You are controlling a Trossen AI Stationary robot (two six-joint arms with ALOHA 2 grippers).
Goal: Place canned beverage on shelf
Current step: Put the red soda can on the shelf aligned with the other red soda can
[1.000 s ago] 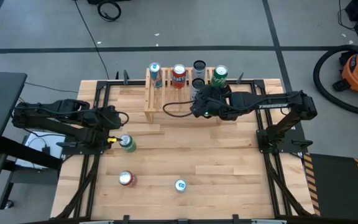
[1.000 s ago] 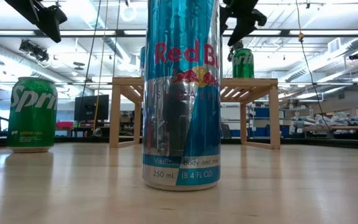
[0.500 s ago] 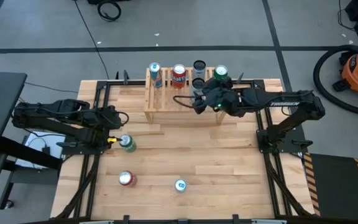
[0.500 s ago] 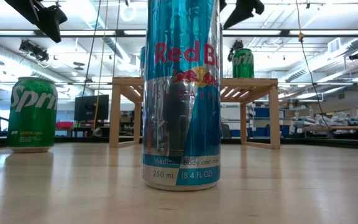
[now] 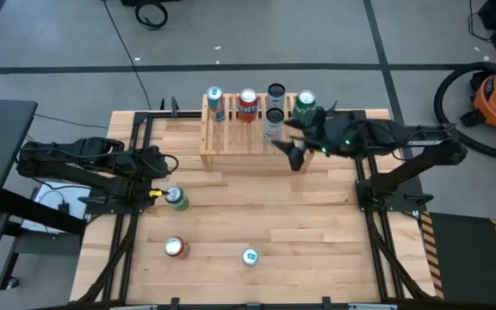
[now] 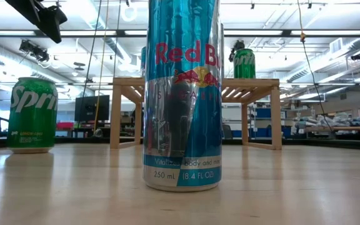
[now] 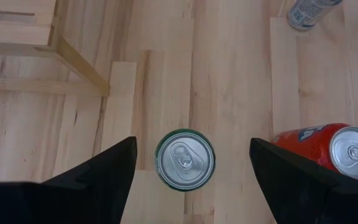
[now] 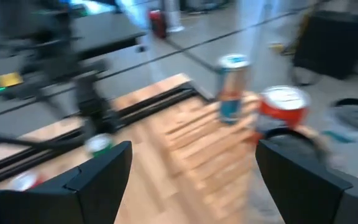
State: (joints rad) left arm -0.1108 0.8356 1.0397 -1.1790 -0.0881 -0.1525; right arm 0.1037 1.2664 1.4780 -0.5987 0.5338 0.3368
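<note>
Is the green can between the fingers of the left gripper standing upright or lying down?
Upright. The green can shows its round top and pull tab to the left wrist camera, and it stands on the table.

The high camera looks straight down on the whole counter (image 5: 231, 207), while the low one sits at counter height just behind a tall blue can (image 6: 182, 94), facing level toward the shelf (image 6: 192, 87) and the room beyond. The left wrist camera looks down between its fingers (image 7: 92, 180) onto a green can (image 7: 184, 159), near. The right wrist camera faces across the shelf (image 8: 222, 149), which the high and low views also show.
</note>
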